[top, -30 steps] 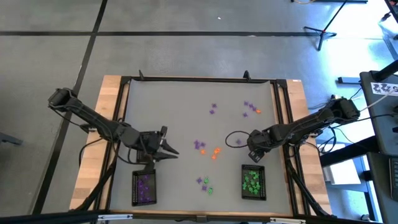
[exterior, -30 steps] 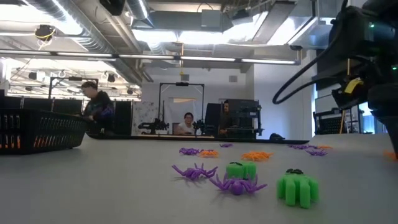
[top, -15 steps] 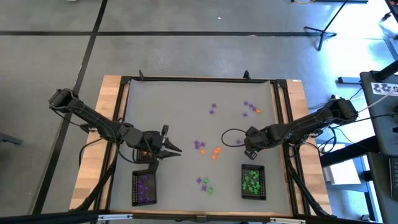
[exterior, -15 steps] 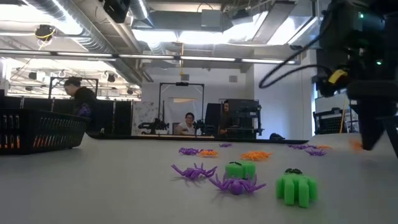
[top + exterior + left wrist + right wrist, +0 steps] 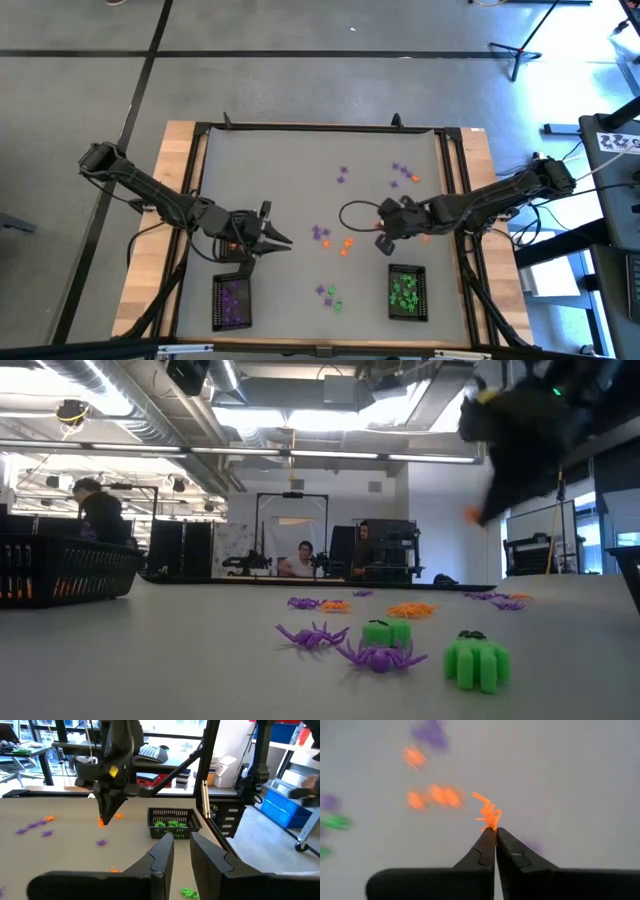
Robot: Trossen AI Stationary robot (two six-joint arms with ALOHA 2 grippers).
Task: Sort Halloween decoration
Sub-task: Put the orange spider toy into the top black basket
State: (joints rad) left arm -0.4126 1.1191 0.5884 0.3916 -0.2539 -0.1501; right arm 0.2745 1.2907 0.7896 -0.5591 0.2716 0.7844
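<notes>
The Halloween decoration is small orange, purple and green trinkets scattered over the grey table, with purple ones (image 5: 343,175) farther back and green ones (image 5: 478,661) near the front. My right gripper (image 5: 495,832) hovers above mid-table, shut on one orange trinket (image 5: 489,812). At the table's left my left gripper (image 5: 181,847) stays high above the table. Its fingers are slightly open and nothing is between them. One black mesh tray (image 5: 232,303) holds purple pieces and another (image 5: 406,291) holds green ones. My right gripper pinches the orange trinket's lower end (image 5: 491,824) between the very tips of its two fingers. The fingers point down at a slight slant. The trinket sticks out just beyond the tips, lifted clear of the table (image 5: 101,822).
Loose orange pieces (image 5: 346,243) and purple ones (image 5: 320,233) lie just left of my right gripper. A black cable loops over the table by the right arm (image 5: 352,212). Black frame rails (image 5: 452,170) border the table. People stand in the room beyond.
My right gripper has shut on the orange trinket at the table surface. It has then risen with it and moved toward the table's left edge. The trinket is now lifted clear.
</notes>
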